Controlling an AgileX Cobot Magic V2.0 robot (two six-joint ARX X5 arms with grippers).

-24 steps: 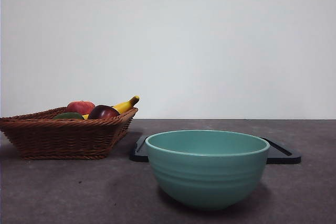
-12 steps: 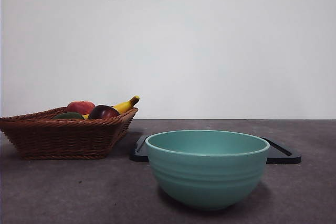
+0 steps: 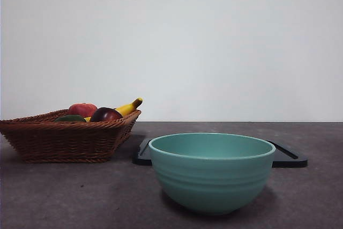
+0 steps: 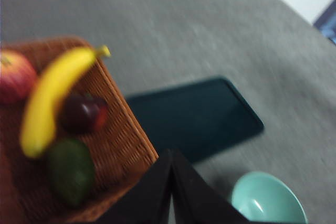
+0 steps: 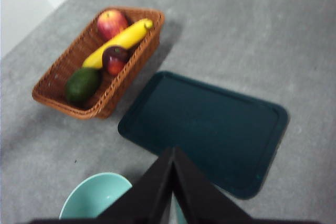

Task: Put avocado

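Avocado (image 5: 82,85) sits in the wicker basket (image 5: 52,85), dark green and dull, at the end nearest the teal bowl (image 3: 211,171). Next to it in the basket lie a dark maroon fruit (image 5: 115,59), a long yellow banana (image 5: 117,42) stretched along the middle, and a red apple (image 5: 112,22) at the far end. From the low front camera only a sliver of the avocado's top shows above the basket rim. A dark tray (image 5: 205,129) lies flat on the grey table (image 5: 252,30), just beside the basket, with the bowl standing in front of it.

Both arms hang high above the table, well clear of everything. The left gripper (image 4: 171,174) looks down over the basket's edge and the tray, its two black jaws pressed together with nothing between them. The right gripper (image 5: 172,174) hovers above the tray and bowl, jaws likewise closed and empty. In the front view they show only as black tips in the top corners.
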